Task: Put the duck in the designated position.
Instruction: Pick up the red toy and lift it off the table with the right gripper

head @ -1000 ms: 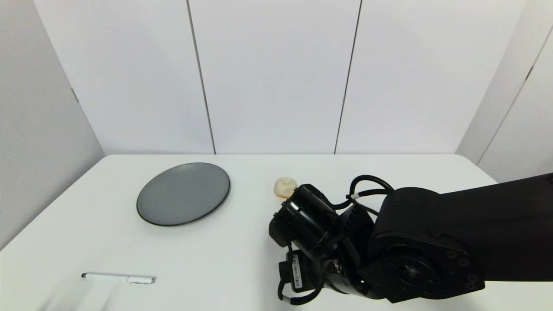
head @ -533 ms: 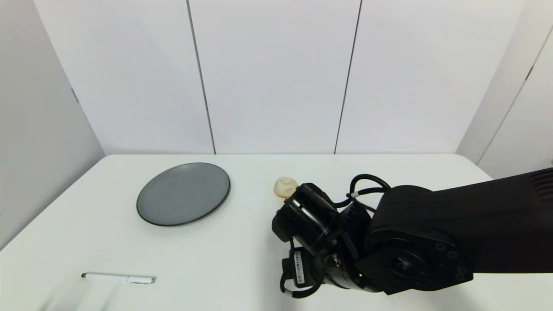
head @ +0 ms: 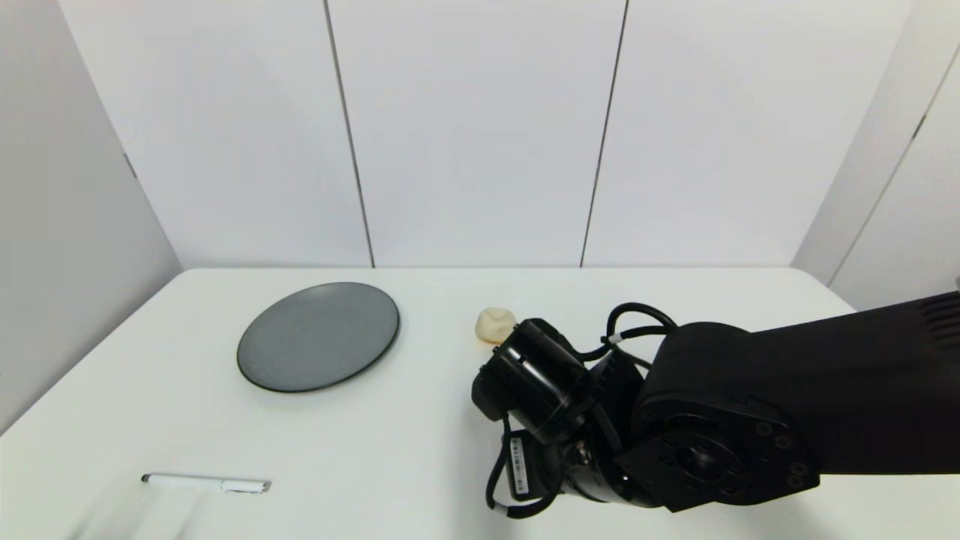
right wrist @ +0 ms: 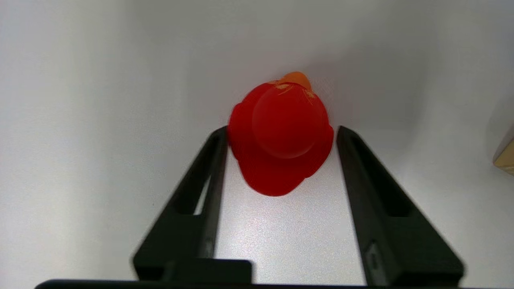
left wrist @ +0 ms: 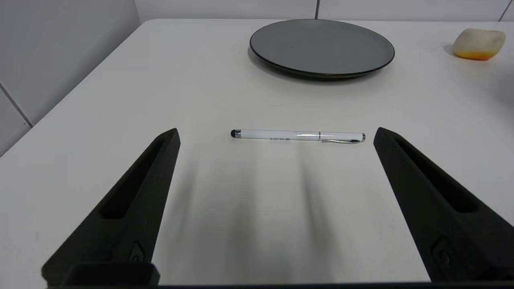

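Right pincer (right wrist: 281, 132) open, straddling duck (right wrist: 281, 138) on table (right wrist: 80, 120), one finger touching; no grip, lift, placing yet; left pincer (left wrist: 277, 136) parked open

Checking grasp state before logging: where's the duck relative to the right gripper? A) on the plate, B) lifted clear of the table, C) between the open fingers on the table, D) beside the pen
C: the right wrist view shows the duck sitting on the table between the right gripper fingers, left finger about touching it, a small gap at the other.
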Robot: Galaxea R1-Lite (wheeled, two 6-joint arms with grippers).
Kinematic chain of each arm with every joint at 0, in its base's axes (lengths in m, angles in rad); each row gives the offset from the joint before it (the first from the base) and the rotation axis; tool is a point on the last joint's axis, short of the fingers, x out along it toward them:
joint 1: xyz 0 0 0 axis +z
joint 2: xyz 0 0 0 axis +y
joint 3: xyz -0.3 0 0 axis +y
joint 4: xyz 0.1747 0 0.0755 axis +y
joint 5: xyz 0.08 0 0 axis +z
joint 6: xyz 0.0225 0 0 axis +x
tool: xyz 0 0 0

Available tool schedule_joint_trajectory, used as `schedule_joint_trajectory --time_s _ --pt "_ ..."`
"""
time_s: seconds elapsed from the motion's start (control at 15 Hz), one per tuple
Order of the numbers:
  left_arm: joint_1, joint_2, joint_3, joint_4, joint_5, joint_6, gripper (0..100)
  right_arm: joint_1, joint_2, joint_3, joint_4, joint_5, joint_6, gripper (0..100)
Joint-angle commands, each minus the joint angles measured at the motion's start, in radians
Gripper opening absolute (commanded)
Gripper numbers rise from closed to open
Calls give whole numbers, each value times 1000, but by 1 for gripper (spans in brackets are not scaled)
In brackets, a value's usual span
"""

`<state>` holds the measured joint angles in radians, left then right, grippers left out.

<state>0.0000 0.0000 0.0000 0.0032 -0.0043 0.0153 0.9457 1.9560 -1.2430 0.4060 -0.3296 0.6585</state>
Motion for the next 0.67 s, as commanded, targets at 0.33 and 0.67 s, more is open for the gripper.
schedule_joint_trajectory --time_s 0.33,0.67 --pt "0 0 0 0 0 0 100 -1 -40 -1 2 -6 1 0" --pt "0 0 0 0 0 0 100 -94 -138 -99 2 -51 -88 0"
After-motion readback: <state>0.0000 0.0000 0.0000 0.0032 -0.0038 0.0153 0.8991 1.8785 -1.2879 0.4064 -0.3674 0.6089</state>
